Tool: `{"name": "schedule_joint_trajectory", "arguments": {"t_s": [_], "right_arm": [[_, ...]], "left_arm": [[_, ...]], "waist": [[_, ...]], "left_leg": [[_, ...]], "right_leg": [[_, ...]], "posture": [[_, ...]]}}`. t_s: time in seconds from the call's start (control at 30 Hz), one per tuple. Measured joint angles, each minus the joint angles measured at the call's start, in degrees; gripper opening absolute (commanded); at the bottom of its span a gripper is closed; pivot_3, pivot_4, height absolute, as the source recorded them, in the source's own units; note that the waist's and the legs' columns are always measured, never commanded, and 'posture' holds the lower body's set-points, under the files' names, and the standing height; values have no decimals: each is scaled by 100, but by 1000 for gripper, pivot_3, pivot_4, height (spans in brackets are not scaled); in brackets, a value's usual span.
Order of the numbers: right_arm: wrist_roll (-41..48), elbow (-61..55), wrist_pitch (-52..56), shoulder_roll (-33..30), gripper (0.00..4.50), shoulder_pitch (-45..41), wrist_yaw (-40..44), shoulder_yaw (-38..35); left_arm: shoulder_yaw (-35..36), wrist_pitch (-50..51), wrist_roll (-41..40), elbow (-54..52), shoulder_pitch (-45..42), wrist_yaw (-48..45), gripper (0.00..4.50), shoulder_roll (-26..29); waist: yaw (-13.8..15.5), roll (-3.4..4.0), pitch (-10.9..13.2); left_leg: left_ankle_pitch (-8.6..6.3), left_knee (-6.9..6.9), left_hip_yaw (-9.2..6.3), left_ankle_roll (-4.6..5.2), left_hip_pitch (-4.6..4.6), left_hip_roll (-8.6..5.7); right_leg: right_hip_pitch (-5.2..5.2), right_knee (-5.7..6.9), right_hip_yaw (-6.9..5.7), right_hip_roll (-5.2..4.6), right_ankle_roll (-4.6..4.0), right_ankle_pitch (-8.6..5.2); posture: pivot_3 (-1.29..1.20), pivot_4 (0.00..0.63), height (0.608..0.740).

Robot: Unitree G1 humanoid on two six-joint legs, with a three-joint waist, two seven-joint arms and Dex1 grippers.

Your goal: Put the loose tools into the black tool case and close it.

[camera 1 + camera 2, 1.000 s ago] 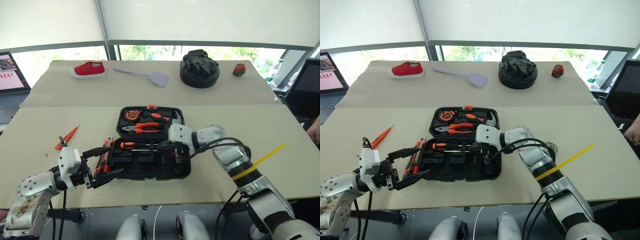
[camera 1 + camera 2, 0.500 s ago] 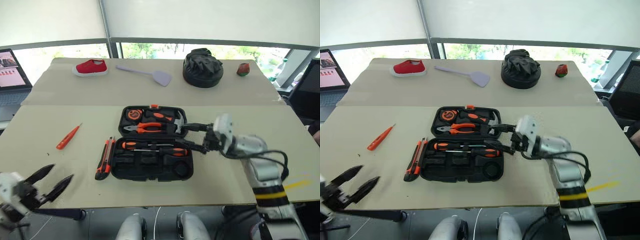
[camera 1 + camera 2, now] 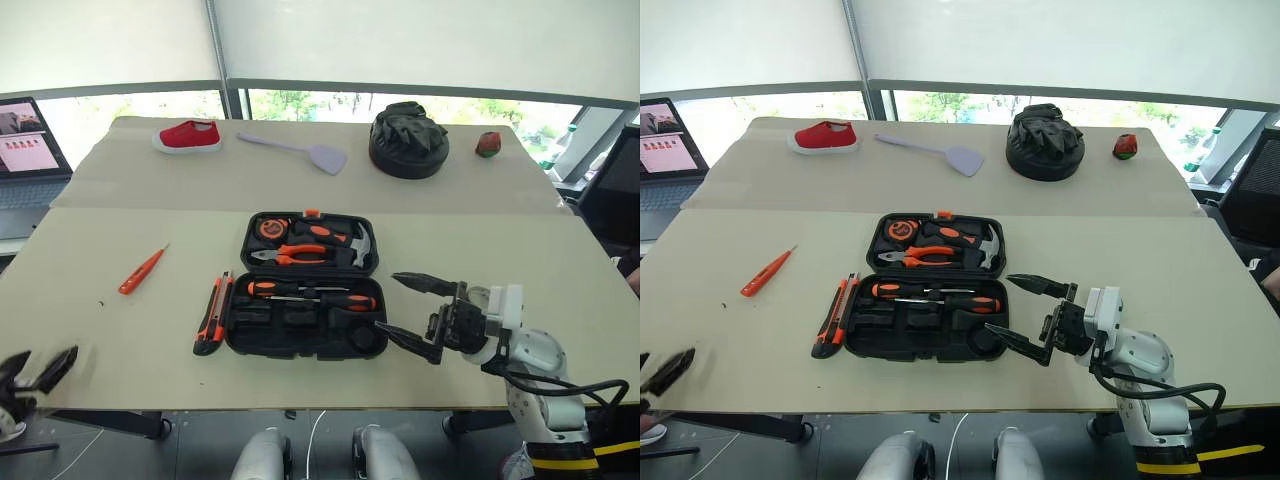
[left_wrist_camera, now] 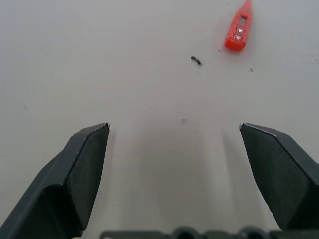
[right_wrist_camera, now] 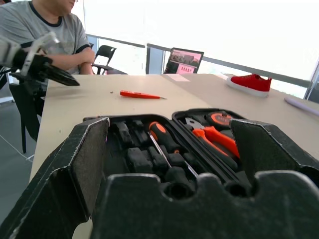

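Open case (image 3: 300, 300), two tools loose beside it.
Both grippers wide, empty: right gripper (image 3: 420, 318) by the case, left gripper (image 3: 35, 370) at table edge. Knife (image 3: 210, 313) touches the case wall; orange screwdriver (image 3: 141, 270) lies well apart. Risk: the thin screwdriver skids from the fingers.

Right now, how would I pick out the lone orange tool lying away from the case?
Start at the open black tool case in the middle of the near table. Look past the utility knife beside it toward the laptop side: the slim orange screwdriver lies alone on bare tabletop. Unlike the other tools, it is orange all over.
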Motion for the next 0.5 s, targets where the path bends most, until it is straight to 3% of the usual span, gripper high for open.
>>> {"name": "schedule_joint_trajectory", "arguments": {"t_s": [0.17, 0.37, 0.5], "right_arm": [[1, -175, 32, -14, 4481, -656, -149, 158], [-15, -238, 121, 47, 4481, -765, -305, 456], [-19, -410, 148, 33, 4481, -695, -464, 501]], "left_arm": [[-1306, 718, 459, 755, -1907, -159, 4500, 971], [-3174, 477, 1709, 2826, -4138, -506, 4500, 913], [-3736, 83, 2305, 3919, -4970, -865, 4500, 835]], "waist": [[-3, -4, -1], [-52, -6, 2], [-80, -9, 3]], "left_leg": [[4, -11, 4, -8, 3, -10], [13, -17, 13, -23, -22, -11], [9, -8, 21, -17, -30, -16]], "right_leg": [[2, 6, 2, 11, -2, 2], [-17, 9, -3, 37, -7, 2], [-9, 8, -4, 31, -1, 2]], "posture": [[0, 150, 740], [0, 150, 740], [0, 150, 740]]}}
